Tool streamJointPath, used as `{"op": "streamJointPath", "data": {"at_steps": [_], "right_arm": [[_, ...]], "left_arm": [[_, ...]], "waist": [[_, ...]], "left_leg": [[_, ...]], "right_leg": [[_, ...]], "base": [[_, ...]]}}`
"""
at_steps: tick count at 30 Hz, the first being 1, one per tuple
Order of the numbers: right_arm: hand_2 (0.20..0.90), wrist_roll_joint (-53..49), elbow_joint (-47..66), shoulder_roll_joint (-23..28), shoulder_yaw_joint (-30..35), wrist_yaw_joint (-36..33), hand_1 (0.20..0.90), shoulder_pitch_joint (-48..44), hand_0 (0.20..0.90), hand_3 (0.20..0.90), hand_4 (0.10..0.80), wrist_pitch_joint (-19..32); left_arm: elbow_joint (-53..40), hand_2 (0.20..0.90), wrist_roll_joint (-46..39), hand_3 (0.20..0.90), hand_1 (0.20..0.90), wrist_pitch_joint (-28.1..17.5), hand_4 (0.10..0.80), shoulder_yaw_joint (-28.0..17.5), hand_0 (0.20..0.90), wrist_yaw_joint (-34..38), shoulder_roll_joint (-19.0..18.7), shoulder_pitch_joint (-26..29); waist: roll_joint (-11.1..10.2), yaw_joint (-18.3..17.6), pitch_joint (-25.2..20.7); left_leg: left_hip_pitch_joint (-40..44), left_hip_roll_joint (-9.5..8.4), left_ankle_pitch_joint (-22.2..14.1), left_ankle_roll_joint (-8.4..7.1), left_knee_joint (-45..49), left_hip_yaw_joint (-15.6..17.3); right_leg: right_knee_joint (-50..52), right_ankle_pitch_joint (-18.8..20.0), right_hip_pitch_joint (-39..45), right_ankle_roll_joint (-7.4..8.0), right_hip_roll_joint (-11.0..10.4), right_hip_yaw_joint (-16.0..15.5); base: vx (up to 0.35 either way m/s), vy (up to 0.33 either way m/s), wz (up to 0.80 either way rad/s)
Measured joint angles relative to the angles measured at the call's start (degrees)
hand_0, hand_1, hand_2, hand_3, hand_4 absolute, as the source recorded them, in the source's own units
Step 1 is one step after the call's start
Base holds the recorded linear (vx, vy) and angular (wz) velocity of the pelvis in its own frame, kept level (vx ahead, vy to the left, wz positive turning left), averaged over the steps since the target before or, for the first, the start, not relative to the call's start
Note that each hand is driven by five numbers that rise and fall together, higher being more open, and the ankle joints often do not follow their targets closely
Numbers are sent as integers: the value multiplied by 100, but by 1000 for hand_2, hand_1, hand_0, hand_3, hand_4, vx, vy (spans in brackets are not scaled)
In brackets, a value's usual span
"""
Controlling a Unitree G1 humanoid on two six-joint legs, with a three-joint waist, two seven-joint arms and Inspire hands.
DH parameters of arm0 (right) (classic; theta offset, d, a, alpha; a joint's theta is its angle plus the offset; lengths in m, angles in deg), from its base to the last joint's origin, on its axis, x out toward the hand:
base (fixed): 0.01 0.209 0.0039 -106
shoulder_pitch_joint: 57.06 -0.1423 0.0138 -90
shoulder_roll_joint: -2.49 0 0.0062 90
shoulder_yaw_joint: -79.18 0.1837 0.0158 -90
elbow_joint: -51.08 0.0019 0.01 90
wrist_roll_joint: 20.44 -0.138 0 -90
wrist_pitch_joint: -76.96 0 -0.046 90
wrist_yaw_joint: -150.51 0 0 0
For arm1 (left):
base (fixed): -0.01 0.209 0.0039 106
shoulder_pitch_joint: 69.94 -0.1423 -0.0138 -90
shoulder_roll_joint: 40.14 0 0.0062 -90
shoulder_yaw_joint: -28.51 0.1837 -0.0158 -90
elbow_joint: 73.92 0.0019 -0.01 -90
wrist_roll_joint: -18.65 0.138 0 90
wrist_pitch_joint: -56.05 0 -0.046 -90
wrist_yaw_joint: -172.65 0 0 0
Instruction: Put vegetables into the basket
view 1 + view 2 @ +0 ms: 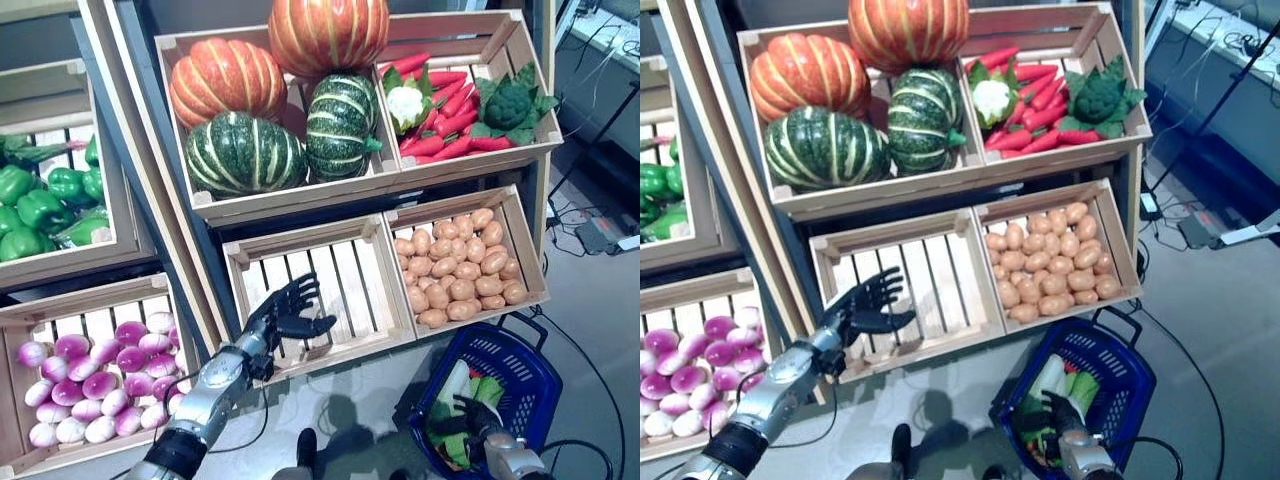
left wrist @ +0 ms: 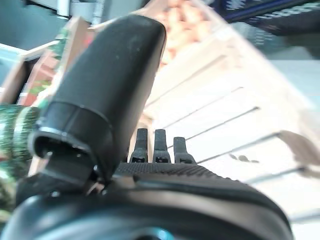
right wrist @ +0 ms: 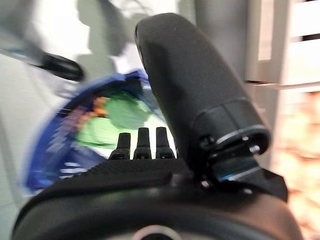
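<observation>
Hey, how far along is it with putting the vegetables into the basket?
Partly done, it seems. The blue basket on the floor already holds some green and white vegetables, with the right hand over them. The left hand is open and empty above the empty slatted crate. Nothing is being carried. Potatoes, pumpkins, red chilies and peppers are left in their crates.

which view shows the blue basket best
The left eye view: the blue basket shows whole on the floor, greens inside, right hand over it. The right eye view shows it similarly, nearer the middle. The right wrist view blurs it; the left wrist view catches a corner.
</observation>
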Motion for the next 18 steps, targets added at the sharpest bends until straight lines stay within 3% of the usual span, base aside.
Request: {"op": "streamJointPath", "data": {"at_steps": [4, 11, 18], "right_arm": [[900, 230, -461, -120, -71, 155, 900, 304, 900, 900, 800, -129], [900, 183, -537, -171, -62, 151, 900, 441, 900, 900, 800, -98], [900, 186, -567, -195, -35, 140, 900, 450, 900, 900, 800, 14]], "left_arm": [[970, 900, 581, 900, 900, -18, 800, 262, 900, 32, 266, -150], [2878, 900, 1515, 900, 900, -33, 800, 269, 900, 49, 729, -320], [4059, 900, 1676, 900, 900, 24, 800, 142, 900, 69, 922, -554]], "waist": [[82, -55, -322], [97, -316, -528], [164, -332, -578]], "left_leg": [[95, 25, -72, -30, -11, 74], [150, 57, -92, -28, -38, 196], [197, 52, -120, 3, -40, 296]], "right_leg": [[-67, 13, 79, -9, 9, 28], [-68, 28, 70, -25, 13, 155], [-85, 33, 79, -17, -11, 207]], "base": [[77, -7, -11], [56, 25, -9], [65, 30, -7]]}}
